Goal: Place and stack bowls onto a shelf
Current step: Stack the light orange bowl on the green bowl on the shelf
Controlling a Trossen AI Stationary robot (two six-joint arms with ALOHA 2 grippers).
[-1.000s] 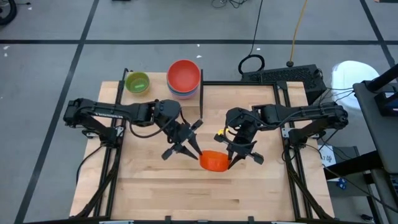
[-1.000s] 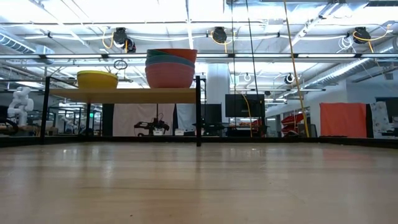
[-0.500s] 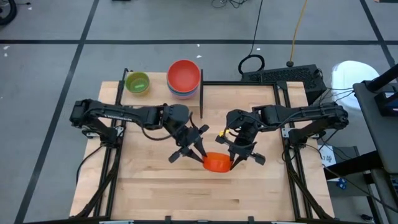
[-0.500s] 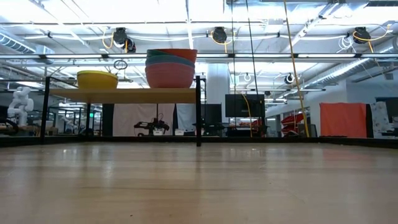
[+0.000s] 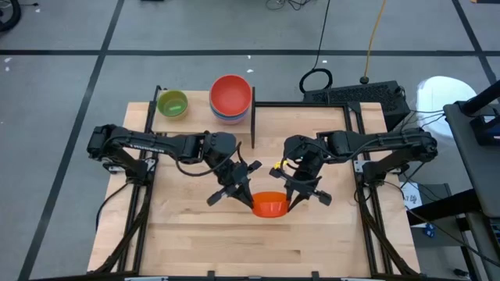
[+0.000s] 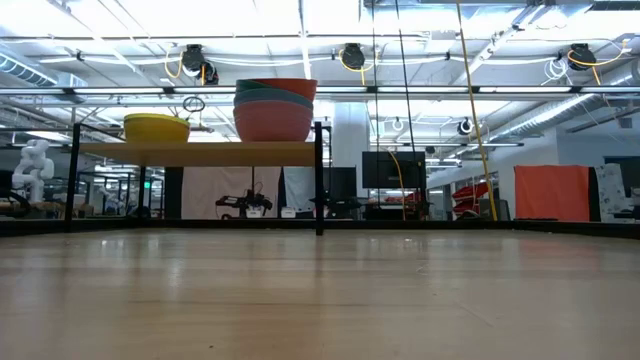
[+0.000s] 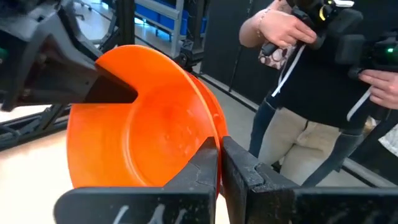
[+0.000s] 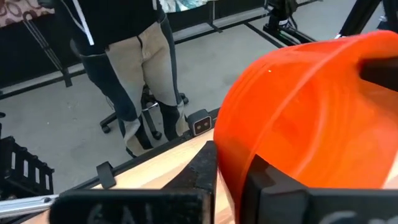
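No readable text, label, brand or number anywhere in these views. Perhaps some pale marks on the near edge of the left gripper (image 7: 217,163) and the right gripper (image 8: 229,167) in the wrist views, but cut off and not legible as letters.

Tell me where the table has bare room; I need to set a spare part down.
Bare tabletop runs along the near edge below both arms, and between the shelf post and the right arm. The middle is crowded: left tool and right tool both grip the orange bowl.
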